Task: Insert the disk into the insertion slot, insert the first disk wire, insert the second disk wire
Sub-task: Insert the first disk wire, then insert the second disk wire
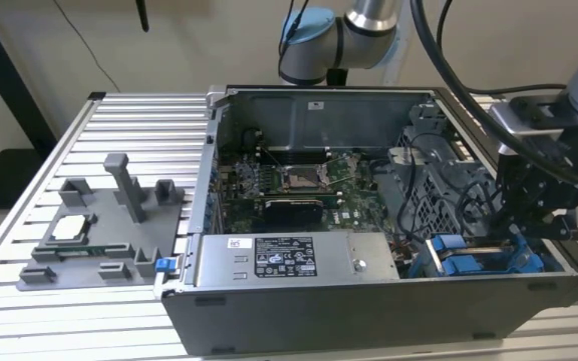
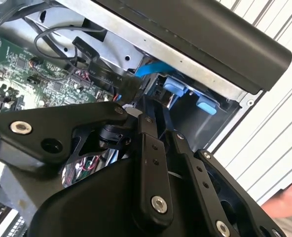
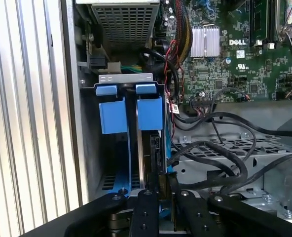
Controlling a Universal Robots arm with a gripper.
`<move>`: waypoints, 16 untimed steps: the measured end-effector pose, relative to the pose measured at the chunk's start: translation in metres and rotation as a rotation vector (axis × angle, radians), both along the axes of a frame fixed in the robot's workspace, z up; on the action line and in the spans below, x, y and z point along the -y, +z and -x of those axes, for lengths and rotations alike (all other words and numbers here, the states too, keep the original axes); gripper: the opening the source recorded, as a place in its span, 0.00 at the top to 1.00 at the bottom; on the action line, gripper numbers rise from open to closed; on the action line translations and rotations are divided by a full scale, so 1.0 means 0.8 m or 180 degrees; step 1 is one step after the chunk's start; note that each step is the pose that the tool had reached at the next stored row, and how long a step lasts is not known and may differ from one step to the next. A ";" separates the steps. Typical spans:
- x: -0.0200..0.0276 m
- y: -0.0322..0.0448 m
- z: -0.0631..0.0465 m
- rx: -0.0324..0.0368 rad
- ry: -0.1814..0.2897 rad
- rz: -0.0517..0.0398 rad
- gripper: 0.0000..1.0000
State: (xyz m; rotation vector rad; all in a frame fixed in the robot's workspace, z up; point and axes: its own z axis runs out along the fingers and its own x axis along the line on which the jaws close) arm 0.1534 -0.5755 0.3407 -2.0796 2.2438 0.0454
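Arm's gripper: lowered at the mouth of the insertion slot, over the rear edge of the disk; clamped or free cannot be told. The disk stands edge-on inside the insertion slot, its blue carrier tab beside a second blue tab. Black cables just beside; motherboard beyond.

Fixture on table at the exterior view's left, case beside it, disk in insertion slot inside case.
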 end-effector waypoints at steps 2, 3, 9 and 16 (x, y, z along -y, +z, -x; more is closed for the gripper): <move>0.0001 -0.0013 0.000 0.0007 0.0000 0.0000 1.00; 0.0001 -0.0021 0.000 0.0010 0.0000 0.0000 1.00; -0.0001 -0.0111 0.002 0.0019 0.0000 0.0003 1.00; 0.0000 0.0036 0.002 0.0019 0.0000 0.0001 0.00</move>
